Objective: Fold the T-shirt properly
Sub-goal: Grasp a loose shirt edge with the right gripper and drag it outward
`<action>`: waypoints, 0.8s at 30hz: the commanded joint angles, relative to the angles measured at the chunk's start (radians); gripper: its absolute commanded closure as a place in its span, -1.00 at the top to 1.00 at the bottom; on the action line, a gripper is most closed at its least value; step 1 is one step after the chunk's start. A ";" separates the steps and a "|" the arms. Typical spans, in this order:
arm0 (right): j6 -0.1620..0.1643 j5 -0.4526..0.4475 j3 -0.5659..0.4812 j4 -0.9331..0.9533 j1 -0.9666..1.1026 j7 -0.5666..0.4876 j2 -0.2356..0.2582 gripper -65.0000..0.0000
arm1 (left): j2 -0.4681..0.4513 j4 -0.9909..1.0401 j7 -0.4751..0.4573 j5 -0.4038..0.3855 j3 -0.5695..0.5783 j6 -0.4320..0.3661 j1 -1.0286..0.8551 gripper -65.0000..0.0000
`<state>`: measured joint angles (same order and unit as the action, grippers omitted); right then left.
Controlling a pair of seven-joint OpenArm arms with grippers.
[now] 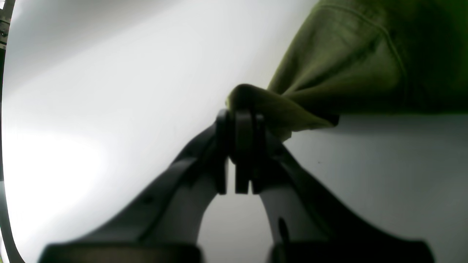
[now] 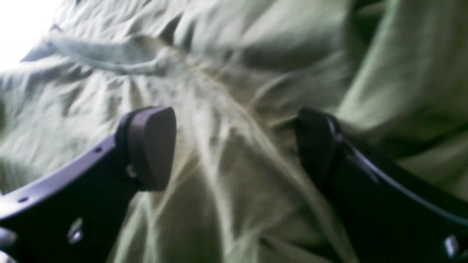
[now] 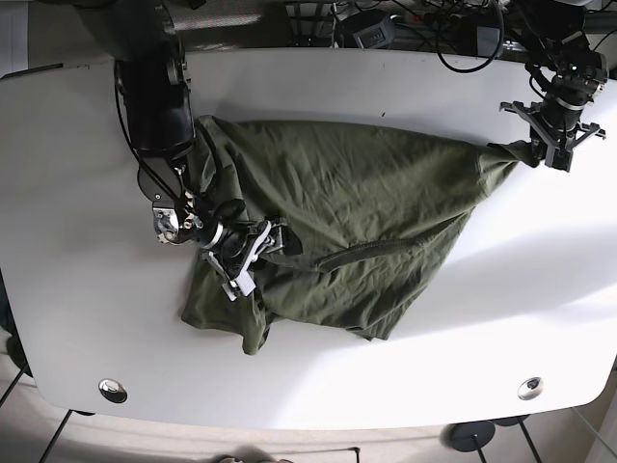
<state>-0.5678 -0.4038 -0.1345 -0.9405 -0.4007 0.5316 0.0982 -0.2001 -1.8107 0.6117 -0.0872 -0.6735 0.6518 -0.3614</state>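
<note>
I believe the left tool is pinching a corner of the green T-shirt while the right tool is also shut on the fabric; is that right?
Not quite. The left tool is indeed shut on a corner of the green T-shirt, but the right tool is open: the right wrist view shows its fingers spread apart over the cloth, gripping nothing.

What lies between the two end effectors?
Only the shirt, stretched from the left end effector to the right end effector, per the base view.

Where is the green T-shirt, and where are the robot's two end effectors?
T-shirt [image 3: 357,203]: base view, on the flat middle of the cloth.
Left end effector [image 1: 239,120]: left wrist view, at the tips pinching a shirt corner.
Right end effector [image 2: 234,146]: right wrist view, midway between its open tips above the cloth.
</note>
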 commanded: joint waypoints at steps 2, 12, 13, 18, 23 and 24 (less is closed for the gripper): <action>-0.011 -0.014 0.005 -0.084 0.038 -0.001 -0.022 0.50 | -0.012 -0.022 -0.022 -0.009 -0.004 -0.008 0.005 -1.00; -0.008 -0.011 0.005 -0.128 0.081 -0.006 -0.035 -0.67 | -0.012 -0.022 -0.022 -0.009 -0.004 -0.008 0.005 -1.00; -0.008 -0.011 0.005 -0.128 0.081 -0.006 -0.035 -0.78 | -0.012 -0.022 -0.022 -0.009 -0.004 -0.008 0.005 -1.00; -0.008 -0.013 0.005 -0.131 0.081 -0.005 -0.036 -0.38 | -0.012 -0.022 -0.022 -0.007 -0.004 -0.008 0.005 -1.00; -0.007 -0.005 0.005 -0.125 0.049 -0.005 -0.073 0.20 | -0.012 -0.022 -0.022 -0.007 -0.005 -0.008 0.005 -1.00; -0.007 -0.005 0.005 -0.125 0.046 -0.005 -0.082 0.20 | -0.012 -0.022 -0.022 -0.007 -0.005 -0.008 0.005 -1.00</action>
<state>-0.5663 -0.3931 -0.1318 -1.0481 -0.3298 0.5503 0.0113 -0.2001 -1.8107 0.6117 -0.0872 -0.6735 0.6514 -0.3595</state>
